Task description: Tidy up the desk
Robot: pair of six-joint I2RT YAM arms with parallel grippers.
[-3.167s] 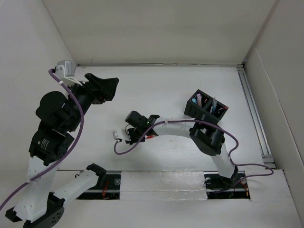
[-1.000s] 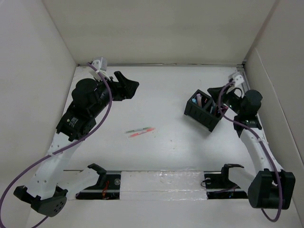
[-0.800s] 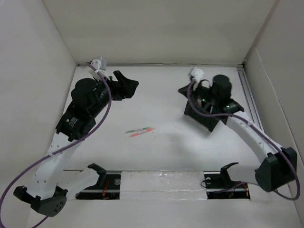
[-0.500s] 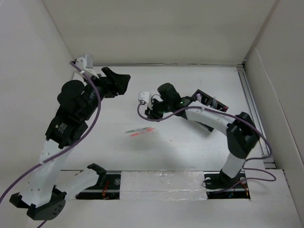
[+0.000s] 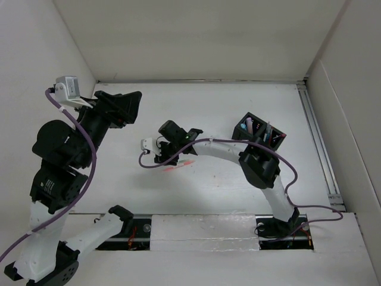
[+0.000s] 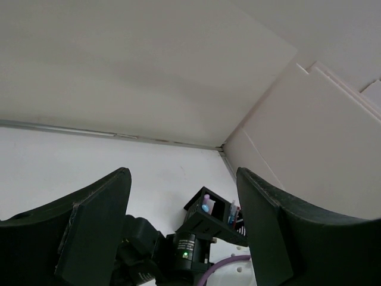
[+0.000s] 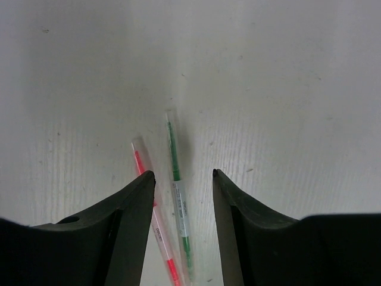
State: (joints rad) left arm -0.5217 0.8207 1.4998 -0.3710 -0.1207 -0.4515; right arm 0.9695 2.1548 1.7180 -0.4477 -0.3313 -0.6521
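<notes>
On the white desk (image 5: 208,107) lie a green pen (image 7: 177,196) and a red pen (image 7: 149,205), side by side. My right gripper (image 7: 183,174) hangs open just above them. The green pen runs between its black fingers (image 7: 134,229), while the red pen passes under the left one. In the top view this gripper (image 5: 174,159) covers part of the green pen. My left gripper (image 5: 122,104) is raised at the back left, open with nothing between its fingers (image 6: 95,226). A black compartmented box (image 5: 259,134) holding pens stands at the right.
White panels wall the desk at the back and on both sides. A metal rail (image 5: 318,143) runs along the right edge. The right arm's purple cable (image 5: 149,164) loops left of the pens. The left wrist view looks over the right arm to the black box (image 6: 211,208).
The right arm has swung from the black box leftward across the desk to the pens, and its jaws have opened. The left arm has drawn back to the left.
</notes>
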